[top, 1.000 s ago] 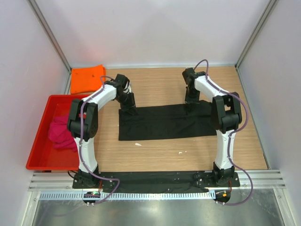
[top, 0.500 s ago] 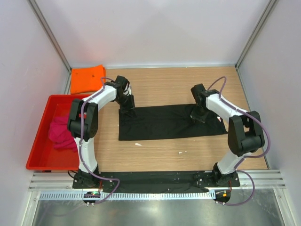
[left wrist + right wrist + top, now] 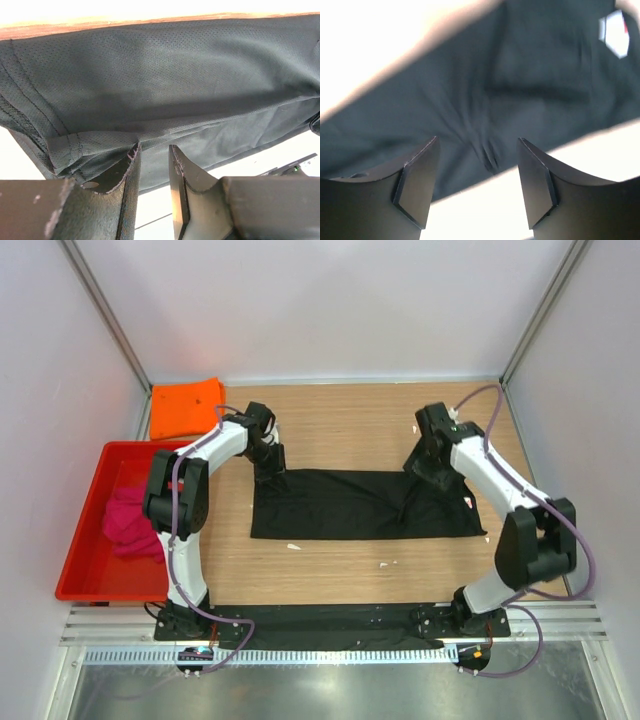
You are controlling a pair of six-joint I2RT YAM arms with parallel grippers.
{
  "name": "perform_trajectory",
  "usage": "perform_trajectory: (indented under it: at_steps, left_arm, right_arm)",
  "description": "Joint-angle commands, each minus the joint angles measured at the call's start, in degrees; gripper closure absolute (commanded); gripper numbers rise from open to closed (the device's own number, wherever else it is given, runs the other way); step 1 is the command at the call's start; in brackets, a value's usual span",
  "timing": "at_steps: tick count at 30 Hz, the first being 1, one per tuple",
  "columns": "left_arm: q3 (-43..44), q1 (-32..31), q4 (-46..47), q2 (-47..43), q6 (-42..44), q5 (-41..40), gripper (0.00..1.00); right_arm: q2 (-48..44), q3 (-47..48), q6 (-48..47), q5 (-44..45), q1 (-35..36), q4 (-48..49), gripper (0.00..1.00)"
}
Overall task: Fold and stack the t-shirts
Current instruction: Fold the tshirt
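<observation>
The black t-shirt (image 3: 360, 505) lies as a long folded strip across the middle of the table, its small white tag (image 3: 470, 502) near the right end. My left gripper (image 3: 268, 464) sits at the strip's far left corner. In the left wrist view its jaws stand a narrow gap apart, tips (image 3: 153, 146) against the hemmed cloth (image 3: 165, 85), with nothing between them. My right gripper (image 3: 422, 468) hovers over the far right part, jaws (image 3: 477, 140) wide open above the cloth (image 3: 520, 75). The orange t-shirt (image 3: 185, 407) lies folded at the far left. The pink t-shirt (image 3: 128, 520) is bunched in the tray.
A red plastic tray (image 3: 80, 540) stands along the left side of the table. Small white scraps (image 3: 293, 546) lie on the wood just near of the black strip. Grey walls close in on three sides, and a black mat (image 3: 330, 625) runs between the arm bases.
My right gripper shifted the cloth near the strip's right end, then opened and let go. The strip reaches about as far right as before. The left gripper stayed at its corner.
</observation>
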Motion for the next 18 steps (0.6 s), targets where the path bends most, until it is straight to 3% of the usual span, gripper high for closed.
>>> perform_trajectory:
  at_steps: [1, 6, 12, 18]
  left_arm:
    - [0.5, 0.1, -1.0, -2.4, 0.4, 1.3, 0.70]
    - [0.7, 0.0, -1.0, -2.6, 0.5, 1.6, 0.71]
    - [0.8, 0.0, -0.9, -2.0, 0.4, 2.2, 0.71]
    - [0.6, 0.2, -1.5, -1.8, 1.1, 2.1, 0.71]
  right_arm:
    - [8.5, 10.7, -8.4, 8.7, -0.9, -2.4, 0.33]
    - [12.6, 15.1, -4.0, 5.9, -5.0, -2.3, 0.46]
    - [13.8, 12.9, 7.4, 1.0, -5.2, -5.7, 0.39]
    - [11.4, 7.4, 15.9, -1.9, -5.9, -5.2, 0.42]
